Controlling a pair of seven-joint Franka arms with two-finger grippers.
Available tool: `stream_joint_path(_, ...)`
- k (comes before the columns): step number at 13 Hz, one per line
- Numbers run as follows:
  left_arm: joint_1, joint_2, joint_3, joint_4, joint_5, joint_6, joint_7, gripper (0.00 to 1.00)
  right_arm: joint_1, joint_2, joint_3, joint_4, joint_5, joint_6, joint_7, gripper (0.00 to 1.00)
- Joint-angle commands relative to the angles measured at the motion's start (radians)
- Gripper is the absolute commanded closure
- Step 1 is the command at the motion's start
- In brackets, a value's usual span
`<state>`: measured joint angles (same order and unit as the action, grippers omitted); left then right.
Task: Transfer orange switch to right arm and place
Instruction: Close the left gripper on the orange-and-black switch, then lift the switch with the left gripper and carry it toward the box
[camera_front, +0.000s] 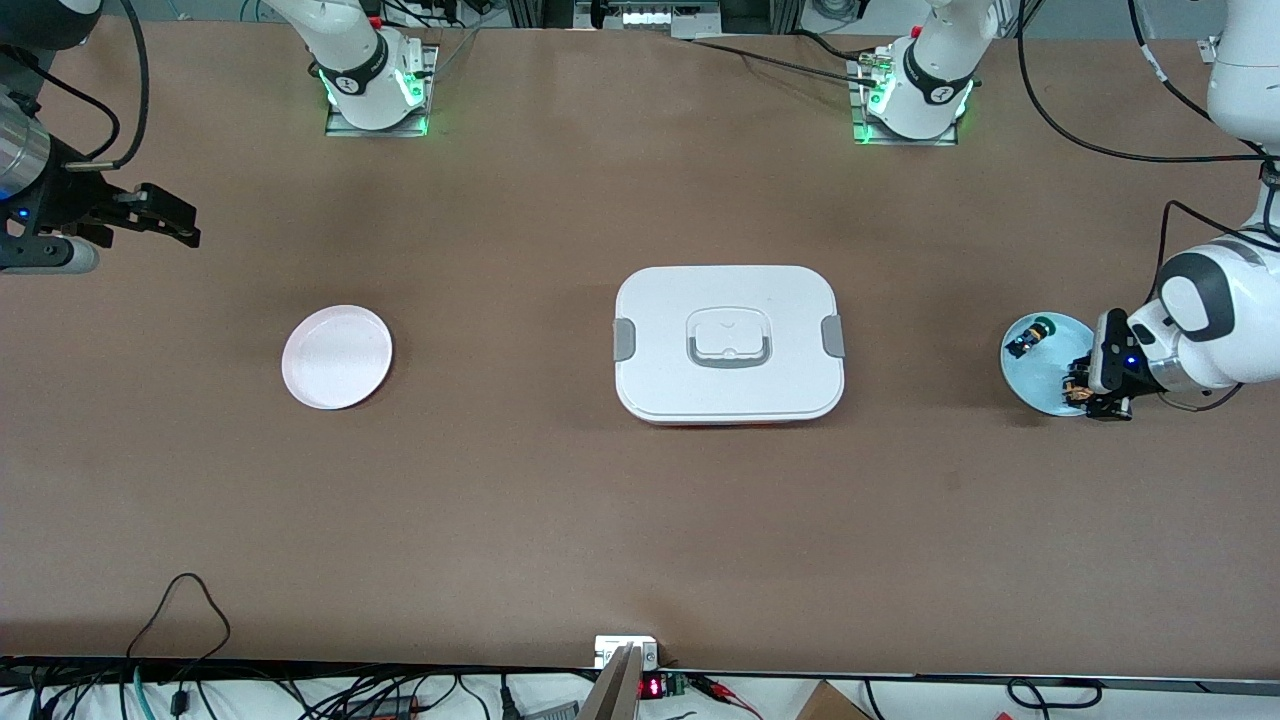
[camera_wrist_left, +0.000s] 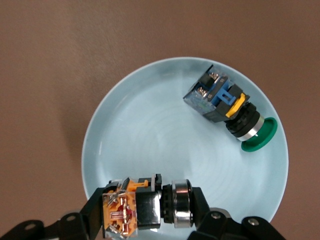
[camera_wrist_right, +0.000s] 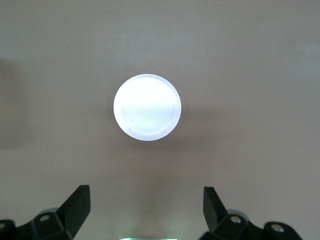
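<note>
Left hand (camera_wrist_left: 145, 212) clamped on orange switch (camera_wrist_left: 145, 207) held on its side just above pale blue plate (camera_wrist_left: 150, 130), at left arm's end of worktop (camera_front: 640, 520). Switch: black body, orange-copper contact end, silver ring. Blue-green switch (camera_wrist_left: 227, 112) lies on plate, apart. Right hand (camera_wrist_right: 147, 205) wide open, empty, waits over worktop near white plate (camera_wrist_right: 147, 107).

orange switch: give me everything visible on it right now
The orange switch is a small black block with orange plastic and copper-coloured contacts at one end and a silver ring at the other. It is held on its side just above the edge of the pale blue plate, toward the left arm's end of the table. The left pincer is shut on it, fingers at both ends.
</note>
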<state>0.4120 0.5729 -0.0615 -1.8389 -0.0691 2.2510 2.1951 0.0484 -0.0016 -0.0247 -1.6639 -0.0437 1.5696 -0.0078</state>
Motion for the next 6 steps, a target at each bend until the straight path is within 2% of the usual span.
stream_joint_path(1, 0.007, 0.016, -0.041, 0.133, -0.058, -0.163, 0.021, 1.00, 0.008, 0.005, 0.000, 0.012, -0.012, -0.002, 0.000, 0.00)
stream_joint_path(3, -0.004, 0.018, -0.052, 0.202, -0.115, -0.269, 0.020, 1.00, 0.005, 0.005, -0.001, 0.012, -0.012, 0.000, -0.003, 0.00)
stream_joint_path(6, -0.041, 0.018, -0.064, 0.254, -0.265, -0.405, 0.008, 1.00, 0.008, 0.005, -0.001, 0.012, -0.010, -0.002, 0.005, 0.00)
